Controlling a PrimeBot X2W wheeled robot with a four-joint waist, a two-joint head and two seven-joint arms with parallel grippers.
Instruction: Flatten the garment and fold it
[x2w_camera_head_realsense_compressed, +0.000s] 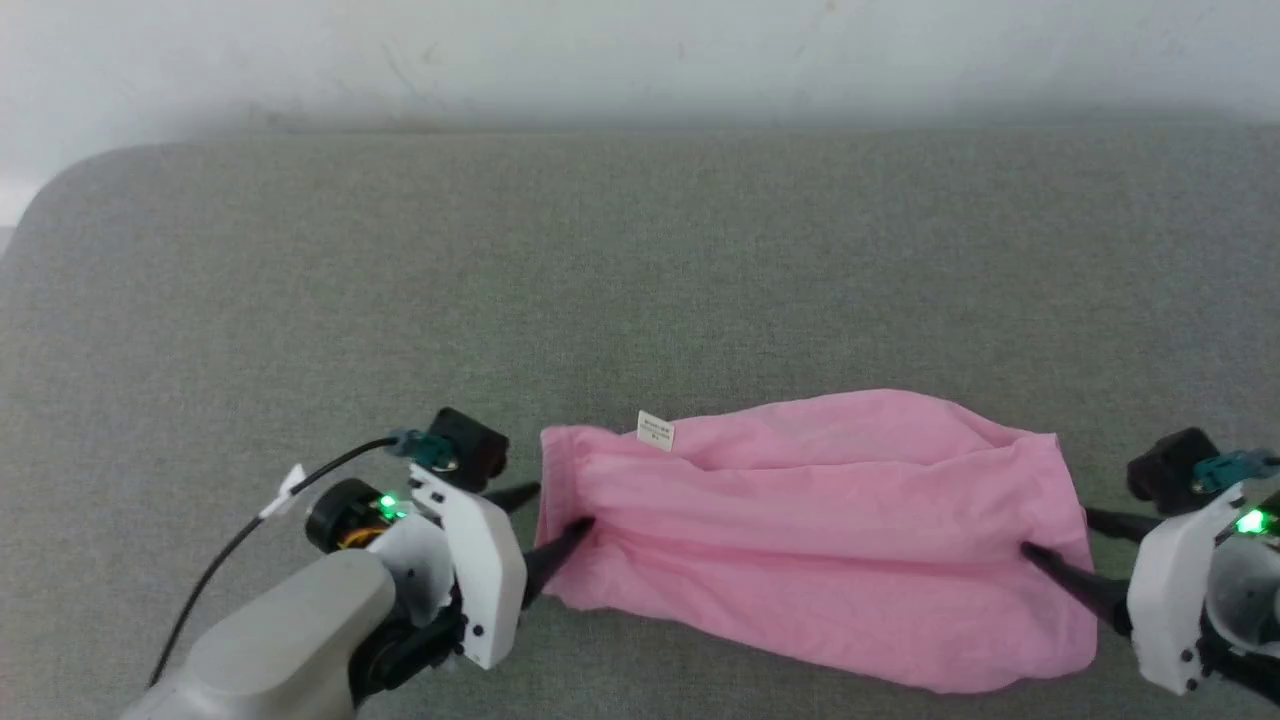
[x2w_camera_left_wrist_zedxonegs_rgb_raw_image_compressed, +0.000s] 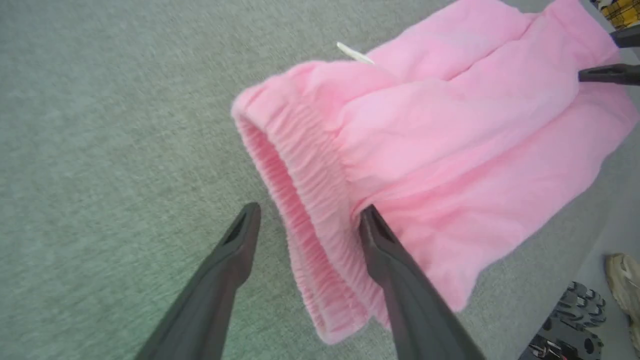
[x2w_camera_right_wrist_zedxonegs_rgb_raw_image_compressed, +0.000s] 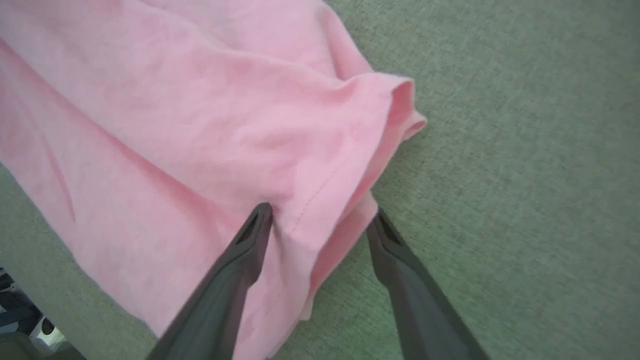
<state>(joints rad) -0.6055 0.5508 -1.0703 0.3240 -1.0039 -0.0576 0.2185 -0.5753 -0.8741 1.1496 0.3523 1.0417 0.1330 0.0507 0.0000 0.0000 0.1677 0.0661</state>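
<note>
Garment (x2w_camera_head_realsense_compressed: 815, 530) lies lengthwise on grey surface (x2w_camera_head_realsense_compressed: 640, 280), near its front edge, between both tools. Left tool (x2w_camera_head_realsense_compressed: 562, 505) wide open, fingers straddling the ruffled band (x2w_camera_left_wrist_zedxonegs_rgb_raw_image_compressed: 305, 200), clamping nothing. Right tool (x2w_camera_head_realsense_compressed: 1057, 530) likewise open, astride the opposite hem (x2w_camera_right_wrist_zedxonegs_rgb_raw_image_compressed: 350, 165).

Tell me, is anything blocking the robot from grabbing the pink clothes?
No, nothing visible blocks it. The open left end effector straddles the garment at its ruffled band, and the open right end effector straddles its hem at the other end. Grey cushion lies around them.
</note>
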